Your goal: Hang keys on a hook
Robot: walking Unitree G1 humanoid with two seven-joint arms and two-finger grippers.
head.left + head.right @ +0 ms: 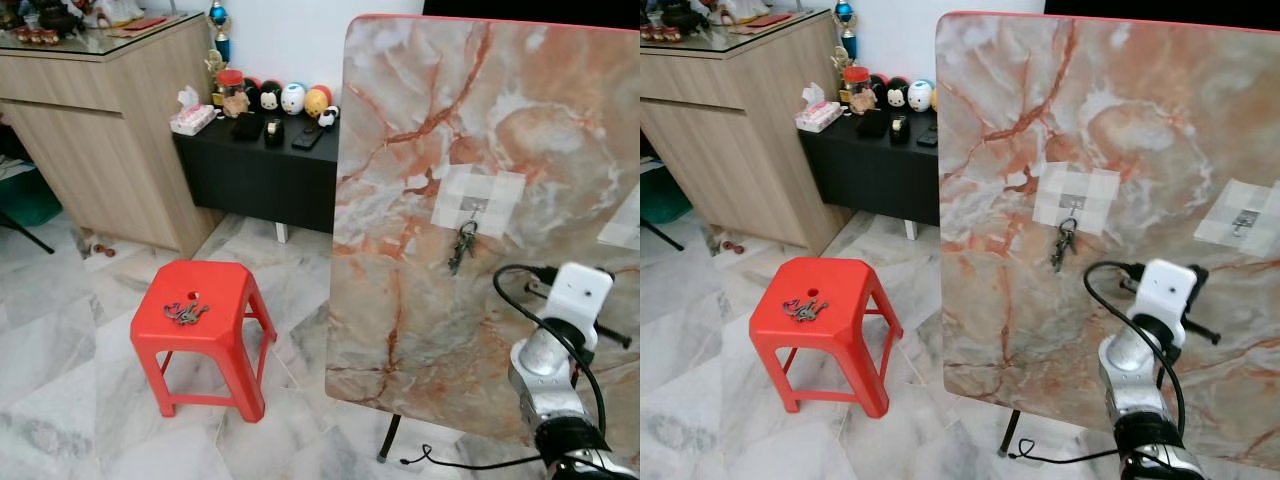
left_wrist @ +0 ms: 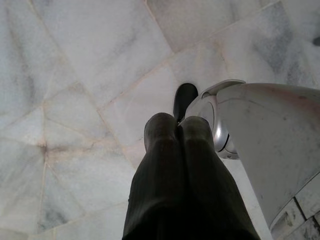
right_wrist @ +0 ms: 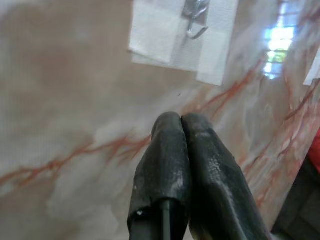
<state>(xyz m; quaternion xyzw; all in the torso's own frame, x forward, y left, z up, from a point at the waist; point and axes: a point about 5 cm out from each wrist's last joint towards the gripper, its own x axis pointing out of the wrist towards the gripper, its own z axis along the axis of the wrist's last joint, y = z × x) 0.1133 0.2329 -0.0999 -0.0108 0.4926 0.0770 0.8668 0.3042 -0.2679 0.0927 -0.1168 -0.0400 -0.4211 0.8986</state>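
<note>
Right pincer closed before marble board, hung keys.

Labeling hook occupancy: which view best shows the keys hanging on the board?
Left eye view: hung keys dangle unobstructed from the taped hook on the marble board. Right eye view shows the same, slightly smaller. The right wrist view shows an empty hook, no keys.

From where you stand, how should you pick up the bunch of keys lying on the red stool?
Come straight down on the keys, which lie flat mid-seat on the red stool. Pinch the thickest part of the bunch, where the keys overlap; nothing stands beside them.
</note>
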